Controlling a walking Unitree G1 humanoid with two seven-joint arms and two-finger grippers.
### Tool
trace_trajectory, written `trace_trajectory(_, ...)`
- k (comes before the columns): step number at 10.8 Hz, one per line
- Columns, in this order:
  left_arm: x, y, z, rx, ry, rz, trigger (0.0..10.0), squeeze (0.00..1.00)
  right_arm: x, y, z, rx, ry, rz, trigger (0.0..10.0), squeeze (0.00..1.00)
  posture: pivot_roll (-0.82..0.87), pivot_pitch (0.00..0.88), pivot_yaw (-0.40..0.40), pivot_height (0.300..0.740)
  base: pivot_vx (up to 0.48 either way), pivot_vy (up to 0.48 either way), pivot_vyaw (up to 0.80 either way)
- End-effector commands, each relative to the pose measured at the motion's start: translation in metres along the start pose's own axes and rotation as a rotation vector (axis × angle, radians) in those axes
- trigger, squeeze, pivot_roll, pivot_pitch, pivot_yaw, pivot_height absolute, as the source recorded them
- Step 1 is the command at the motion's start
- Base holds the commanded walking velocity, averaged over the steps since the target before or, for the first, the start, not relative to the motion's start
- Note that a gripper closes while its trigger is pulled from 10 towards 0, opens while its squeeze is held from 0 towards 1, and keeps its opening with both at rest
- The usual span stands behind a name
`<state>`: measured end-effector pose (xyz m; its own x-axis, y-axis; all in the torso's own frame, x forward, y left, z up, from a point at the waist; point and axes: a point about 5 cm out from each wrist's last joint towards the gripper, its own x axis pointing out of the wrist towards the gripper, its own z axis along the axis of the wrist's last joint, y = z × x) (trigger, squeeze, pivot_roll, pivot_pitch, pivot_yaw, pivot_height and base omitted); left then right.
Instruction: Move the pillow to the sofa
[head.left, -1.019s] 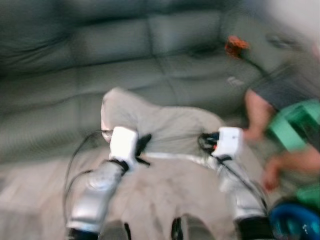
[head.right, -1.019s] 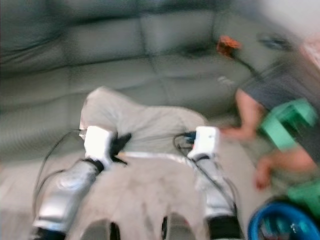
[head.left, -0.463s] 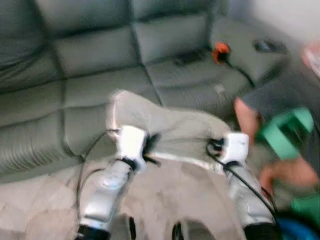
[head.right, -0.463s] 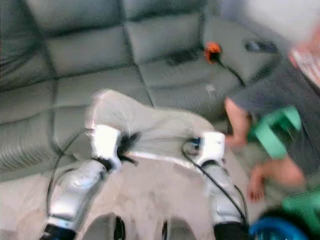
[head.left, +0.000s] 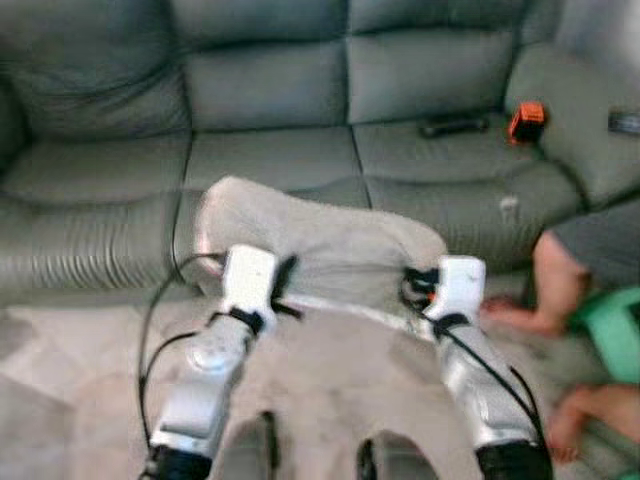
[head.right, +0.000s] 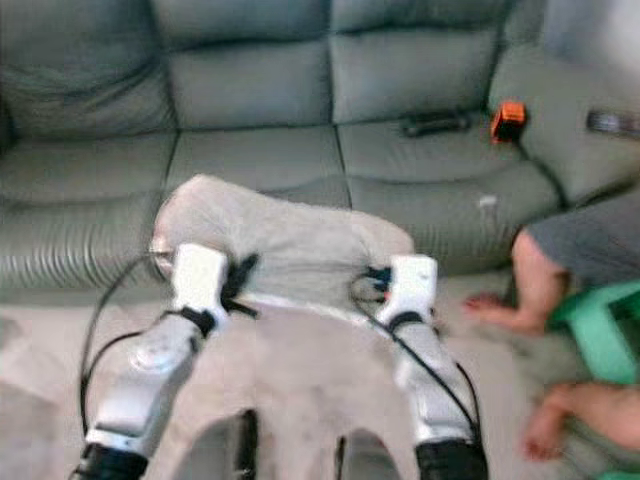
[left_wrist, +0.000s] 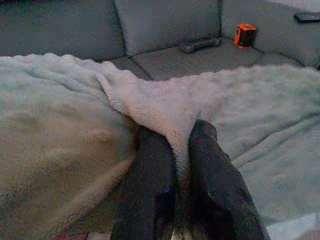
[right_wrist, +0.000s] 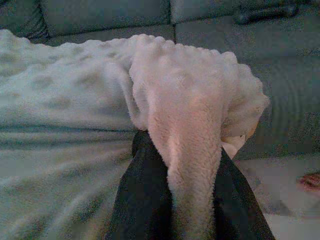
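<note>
Left gripper (left_wrist: 172, 150): fingers pinch a fold of the fuzzy beige pillow (head.left: 320, 235).
Right gripper (right_wrist: 175, 150): clamped on the pillow's other corner.
Pillow: held between both arms, at the seat front of the grey leather sofa (head.left: 270, 100).
Beside: a person's bare leg (head.left: 550, 290).
Sofa seat: small orange object (head.left: 526, 121), dark remote (head.left: 455, 125).

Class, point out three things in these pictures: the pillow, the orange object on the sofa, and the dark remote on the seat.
pillow (head.left: 330, 240), left eye view, middle of its top.
orange object (head.left: 526, 121), left eye view, its centre.
dark remote (head.right: 436, 123), right eye view, mid-length.
</note>
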<state>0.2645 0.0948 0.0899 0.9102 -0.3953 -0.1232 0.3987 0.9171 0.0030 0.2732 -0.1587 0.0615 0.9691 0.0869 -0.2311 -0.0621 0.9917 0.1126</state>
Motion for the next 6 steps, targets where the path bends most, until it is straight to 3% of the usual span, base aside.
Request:
trace_trajectory(1, -0.004, 0.014, 0.000, 0.028, -0.005, 0.063, 10.0, 0.00, 0.000, 0.002, 0.005, 0.018, -0.032, 0.000, 10.0, 0.00, -0.02, 0.154, -0.025, 0.740, 0.000, 0.000, 0.00)
trace_trajectory(2, -0.005, 0.021, -0.003, 0.004, 0.007, 0.105, 10.0, 0.00, -0.002, 0.001, 0.005, 0.018, -0.038, 0.001, 10.0, 0.00, -0.02, 0.154, -0.026, 0.740, 0.000, 0.000, 0.00)
trace_trajectory(3, -0.008, 0.027, -0.004, -0.023, 0.006, 0.136, 10.0, 0.00, -0.006, 0.002, 0.005, -0.017, -0.049, 0.021, 10.0, 0.00, -0.02, 0.154, -0.027, 0.740, 0.000, 0.000, 0.78)
trace_trajectory(5, -0.008, 0.029, -0.005, -0.031, 0.005, 0.144, 10.0, 0.00, -0.006, 0.003, 0.004, 0.002, -0.047, 0.017, 10.0, 0.00, -0.02, 0.151, -0.026, 0.740, 0.349, 0.000, 0.80)
trace_trajectory(6, -0.007, 0.028, -0.004, -0.038, 0.004, 0.134, 10.0, 0.00, -0.005, 0.003, 0.005, 0.012, -0.049, 0.013, 10.0, 0.00, -0.02, 0.151, -0.026, 0.740, 0.394, 0.000, 0.00)
